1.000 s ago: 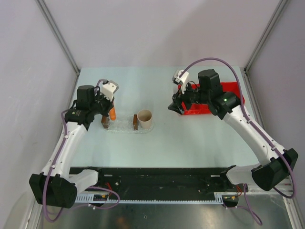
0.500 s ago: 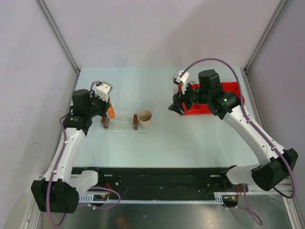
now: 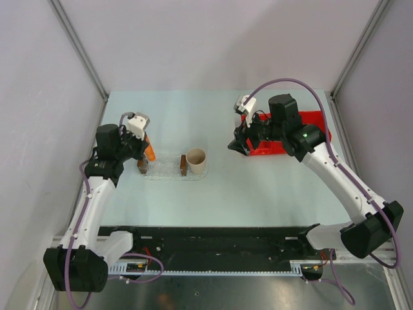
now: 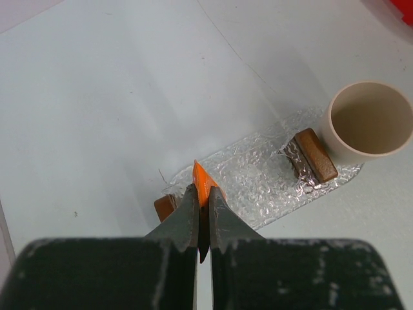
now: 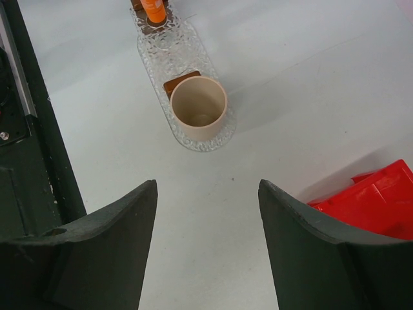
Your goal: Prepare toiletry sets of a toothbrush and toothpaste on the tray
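Observation:
My left gripper (image 4: 202, 197) is shut on the flat end of the orange toothpaste tube (image 4: 203, 183) and holds it over the left end of the clear bumpy tray (image 4: 258, 184). In the top view the gripper (image 3: 143, 146) and tube (image 3: 150, 152) sit just left of the tray (image 3: 169, 170). The right wrist view shows the tube (image 5: 153, 9) standing upright at the tray's far end (image 5: 173, 53). My right gripper (image 5: 208, 187) is open and empty above the bare table, between the tray and the red bin (image 3: 237, 146). The toothbrush and the blue tube are out of view.
A beige cup (image 3: 196, 159) stands on the tray's right end and also shows in the left wrist view (image 4: 369, 119). Two brown blocks (image 4: 312, 155) (image 4: 166, 206) stand on the tray. A red divided bin (image 3: 308, 126) sits at the back right.
My left arm has barely moved, only turned a little, still shut on the orange tube, which stays at the tray's left end. The right arm has not moved.

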Tool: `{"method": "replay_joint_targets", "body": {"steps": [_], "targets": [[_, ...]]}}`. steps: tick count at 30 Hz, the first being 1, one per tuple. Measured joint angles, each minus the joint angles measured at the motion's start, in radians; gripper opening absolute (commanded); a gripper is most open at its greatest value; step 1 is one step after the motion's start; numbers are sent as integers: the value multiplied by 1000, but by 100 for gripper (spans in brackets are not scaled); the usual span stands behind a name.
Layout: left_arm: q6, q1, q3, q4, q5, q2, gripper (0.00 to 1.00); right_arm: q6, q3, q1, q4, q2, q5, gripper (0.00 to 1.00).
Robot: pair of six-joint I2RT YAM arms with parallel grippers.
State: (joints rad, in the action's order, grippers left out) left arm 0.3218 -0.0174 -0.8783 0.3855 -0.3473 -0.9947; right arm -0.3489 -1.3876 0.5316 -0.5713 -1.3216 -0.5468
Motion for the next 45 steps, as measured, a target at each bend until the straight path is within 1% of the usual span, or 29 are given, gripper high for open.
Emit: {"method": "replay_joint_targets", "body": {"steps": [16,24,45], "targets": [[0,3,20,-6,0,1,0,0,1,-8,0,0,-8,69],[0,43,33,-6,0,7,0,1,12,-10,0,0,-11,69],[0,55,35,-7,-31,10,0,8,15,-10,0,0,-11,69]]}}
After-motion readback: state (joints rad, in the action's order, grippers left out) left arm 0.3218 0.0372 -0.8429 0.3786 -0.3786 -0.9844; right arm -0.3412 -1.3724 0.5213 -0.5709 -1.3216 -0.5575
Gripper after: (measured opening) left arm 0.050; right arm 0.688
